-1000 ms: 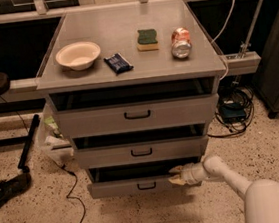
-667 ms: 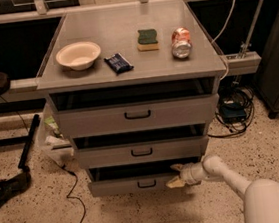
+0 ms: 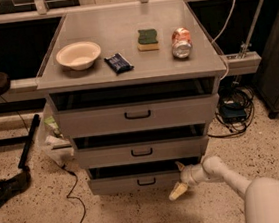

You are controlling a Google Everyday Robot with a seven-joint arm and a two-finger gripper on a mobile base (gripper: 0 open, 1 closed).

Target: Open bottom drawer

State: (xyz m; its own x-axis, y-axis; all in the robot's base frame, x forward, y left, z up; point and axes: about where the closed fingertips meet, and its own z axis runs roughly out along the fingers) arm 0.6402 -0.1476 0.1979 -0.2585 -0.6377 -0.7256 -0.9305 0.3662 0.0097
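The bottom drawer (image 3: 118, 184) is the lowest of the grey cabinet's three. It has a shallow grey front and a small black loop handle (image 3: 146, 182), and it stands out a little with a dark gap above it. My gripper (image 3: 179, 179) is at the right end of this drawer's front, on the pale arm that comes in from the lower right. Its fingers are spread: one fingertip (image 3: 180, 166) is at the drawer's top edge, the other (image 3: 177, 191) hangs below and in front of it. It holds nothing.
The middle drawer (image 3: 142, 152) and top drawer (image 3: 138, 115) also stand slightly out. On the cabinet top are a bowl (image 3: 78, 55), a dark packet (image 3: 119, 62), a sponge (image 3: 147, 38) and a can (image 3: 181, 42). Cables lie on the floor at left (image 3: 73, 191) and right (image 3: 235, 110).
The gripper's lower finger has swung down and outward below the bottom drawer's front. The drawer itself looks about as far out as before.
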